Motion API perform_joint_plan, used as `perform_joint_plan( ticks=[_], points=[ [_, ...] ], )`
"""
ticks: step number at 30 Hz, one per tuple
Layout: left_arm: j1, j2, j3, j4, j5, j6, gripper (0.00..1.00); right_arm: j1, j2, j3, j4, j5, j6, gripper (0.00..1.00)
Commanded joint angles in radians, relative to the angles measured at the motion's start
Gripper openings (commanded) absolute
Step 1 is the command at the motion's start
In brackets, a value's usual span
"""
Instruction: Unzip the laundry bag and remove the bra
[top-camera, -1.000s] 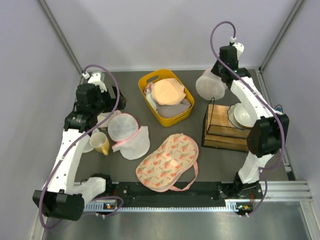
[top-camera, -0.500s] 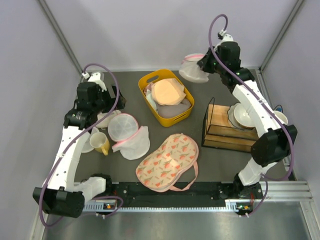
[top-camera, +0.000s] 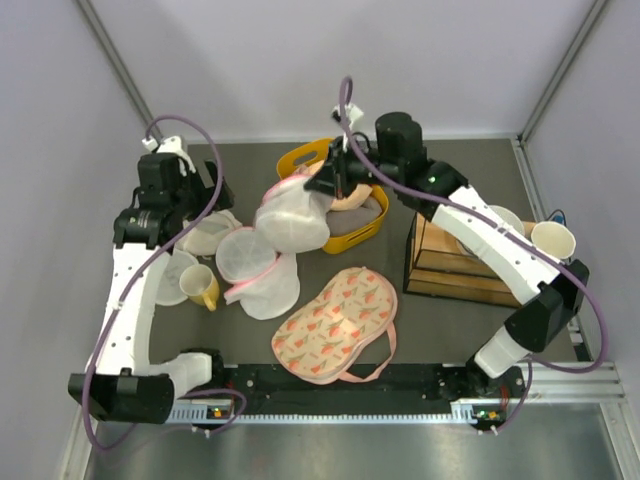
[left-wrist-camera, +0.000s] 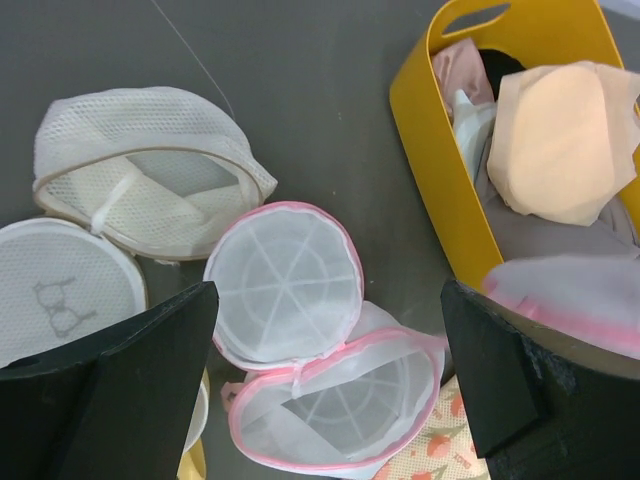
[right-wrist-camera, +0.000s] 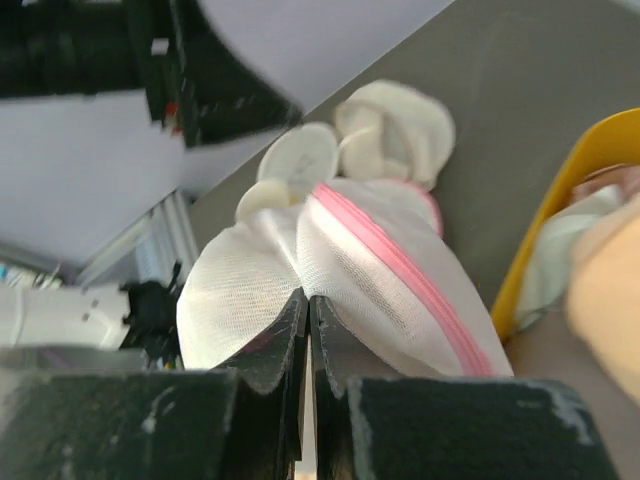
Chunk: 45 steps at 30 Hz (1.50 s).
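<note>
My right gripper (top-camera: 326, 181) is shut on a closed white mesh laundry bag (top-camera: 291, 216) with a pink zipper and holds it in the air left of the yellow basket (top-camera: 298, 157). In the right wrist view my fingers (right-wrist-camera: 308, 298) pinch its mesh (right-wrist-camera: 400, 280); its edge also shows in the left wrist view (left-wrist-camera: 590, 298). A second pink-edged mesh bag (top-camera: 256, 271) lies unzipped on the table, and its domes look empty (left-wrist-camera: 300, 330). My left gripper (top-camera: 212, 195) is open above it (left-wrist-camera: 328, 300). No burnt-orange bra is in view.
The yellow basket (left-wrist-camera: 430, 180) holds a pale peach bra (left-wrist-camera: 560, 140) and grey cloth. A white mesh bag without pink edging (left-wrist-camera: 140, 170) lies at far left, beside a yellow mug (top-camera: 200, 287). A cream printed pouch (top-camera: 335, 320) lies near the front. A wire-and-wood rack (top-camera: 450, 265) stands at right.
My right arm has swung from the back right across the basket to the left, carrying the pink-zippered bag. My left arm has drawn back and risen slightly.
</note>
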Motion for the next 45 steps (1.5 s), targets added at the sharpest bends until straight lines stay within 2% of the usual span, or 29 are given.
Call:
perform_joint_plan(
  ticks=[1,6,11,14,15,16,19,20,25,30,33,37,40,41,43,44,45],
  points=[
    [0.041,-0.083,0.029,-0.010,0.050,0.028,0.99,0.058,-0.093,-0.104,0.036,-0.134,-0.077,0.00],
    [0.046,-0.135,-0.057,0.030,0.151,0.020,0.99,0.108,-0.142,-0.283,0.038,-0.213,-0.140,0.00],
    [0.046,-0.166,-0.164,0.081,0.260,-0.016,0.99,0.112,-0.141,-0.481,0.027,-0.054,-0.136,0.00],
    [0.043,-0.177,-0.223,0.108,0.324,-0.047,0.99,0.112,-0.131,-0.502,0.001,-0.016,-0.136,0.45],
    [0.041,-0.178,-0.238,0.130,0.357,-0.053,0.99,0.112,-0.142,-0.502,-0.001,-0.009,-0.134,0.57],
    [0.034,-0.182,-0.265,0.136,0.369,-0.070,0.99,0.112,-0.150,-0.503,-0.001,0.004,-0.129,0.63],
    [0.000,-0.191,-0.328,0.167,0.398,-0.095,0.98,0.112,-0.186,-0.503,-0.002,0.077,-0.117,0.73],
    [-0.011,-0.192,-0.347,0.174,0.407,-0.099,0.98,0.112,-0.197,-0.505,-0.002,0.093,-0.109,0.80],
    [-0.103,-0.211,-0.474,0.239,0.455,-0.142,0.97,0.105,-0.249,-0.505,-0.040,0.289,-0.034,0.88],
    [-0.109,-0.244,-0.519,0.247,0.403,-0.147,0.98,0.103,-0.223,-0.535,-0.056,0.304,0.088,0.89],
    [-0.109,-0.261,-0.516,0.251,0.378,-0.159,0.98,0.118,-0.190,-0.569,-0.056,0.320,0.134,0.88],
    [-0.109,-0.246,-0.508,0.254,0.381,-0.161,0.98,0.174,-0.139,-0.577,-0.056,0.422,0.139,0.84],
    [-0.109,-0.234,-0.500,0.251,0.381,-0.155,0.98,0.178,-0.110,-0.566,-0.054,0.430,0.141,0.62],
    [-0.109,-0.234,-0.497,0.251,0.381,-0.153,0.98,0.177,-0.110,-0.560,-0.057,0.426,0.135,0.39],
    [-0.109,-0.229,-0.493,0.253,0.378,-0.148,0.98,0.178,-0.136,-0.540,-0.060,0.427,0.133,0.06],
    [-0.109,-0.231,-0.490,0.253,0.377,-0.145,0.99,0.177,-0.148,-0.526,-0.073,0.420,0.127,0.00],
    [-0.109,-0.228,-0.482,0.250,0.383,-0.135,0.99,0.177,-0.166,-0.488,-0.083,0.404,0.121,0.00]
  ],
)
